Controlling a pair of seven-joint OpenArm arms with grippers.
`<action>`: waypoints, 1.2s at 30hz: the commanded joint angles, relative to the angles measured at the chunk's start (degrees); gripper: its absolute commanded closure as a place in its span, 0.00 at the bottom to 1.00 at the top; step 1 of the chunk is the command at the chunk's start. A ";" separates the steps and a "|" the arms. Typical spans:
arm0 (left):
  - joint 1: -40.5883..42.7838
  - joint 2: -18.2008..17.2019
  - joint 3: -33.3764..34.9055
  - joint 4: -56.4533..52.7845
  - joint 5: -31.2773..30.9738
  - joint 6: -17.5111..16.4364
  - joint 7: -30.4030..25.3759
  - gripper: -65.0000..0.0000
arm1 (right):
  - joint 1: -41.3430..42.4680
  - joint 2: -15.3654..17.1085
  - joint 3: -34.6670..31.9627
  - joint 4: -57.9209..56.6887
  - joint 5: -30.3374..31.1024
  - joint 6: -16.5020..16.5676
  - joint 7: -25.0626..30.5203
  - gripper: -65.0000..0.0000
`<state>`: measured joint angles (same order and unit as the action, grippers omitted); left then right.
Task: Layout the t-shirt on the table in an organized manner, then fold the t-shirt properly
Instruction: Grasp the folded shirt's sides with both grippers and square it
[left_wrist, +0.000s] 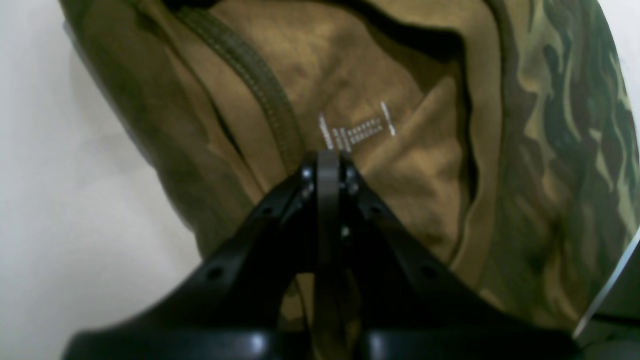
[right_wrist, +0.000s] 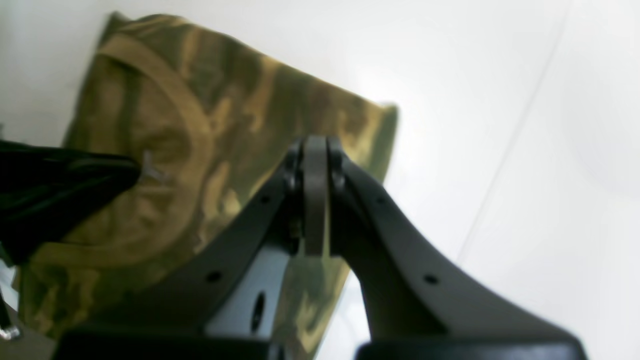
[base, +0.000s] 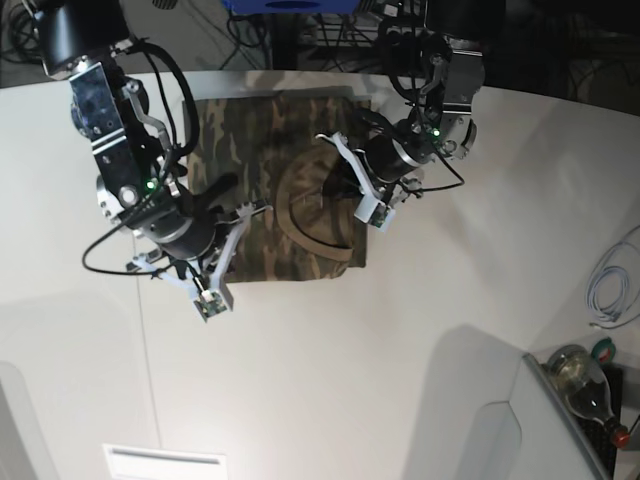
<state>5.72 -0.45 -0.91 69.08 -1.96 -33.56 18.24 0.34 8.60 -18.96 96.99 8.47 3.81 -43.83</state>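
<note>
The t-shirt (base: 275, 190) lies folded into a compact rectangle near the far edge of the desk (base: 400, 350), its tan inner collar facing up toward the near right corner of the bundle. My 2 hands sit at opposite sides of it. My left hand (left_wrist: 327, 160) is clenched, its tips pressed together right over the tan collar fabric, just below the small white printed label (left_wrist: 357, 127); I cannot tell whether any cloth is caught between them. My right hand (right_wrist: 315, 150) is clenched too, poised over the camouflage side of the shirt near its left edge, with nothing visible between its tips. A thin dark seam (right_wrist: 520, 125) runs across the white desk beside the shirt.
</note>
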 joint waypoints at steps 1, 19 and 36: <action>-0.40 0.05 -0.02 0.42 1.91 0.11 0.18 1.00 | 2.34 -0.38 0.37 -1.56 -0.43 0.63 1.15 1.00; -0.31 -0.04 -0.02 0.33 5.78 0.11 0.35 1.00 | 9.11 -0.03 0.28 -22.48 -0.43 1.15 15.48 1.00; -1.19 -0.04 -0.02 0.33 5.78 0.11 0.53 1.00 | 9.73 1.64 0.37 -26.44 -0.34 0.98 15.92 1.00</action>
<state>4.86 -0.30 -0.89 68.99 2.98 -34.06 17.78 8.64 9.98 -18.96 69.06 8.19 4.93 -29.41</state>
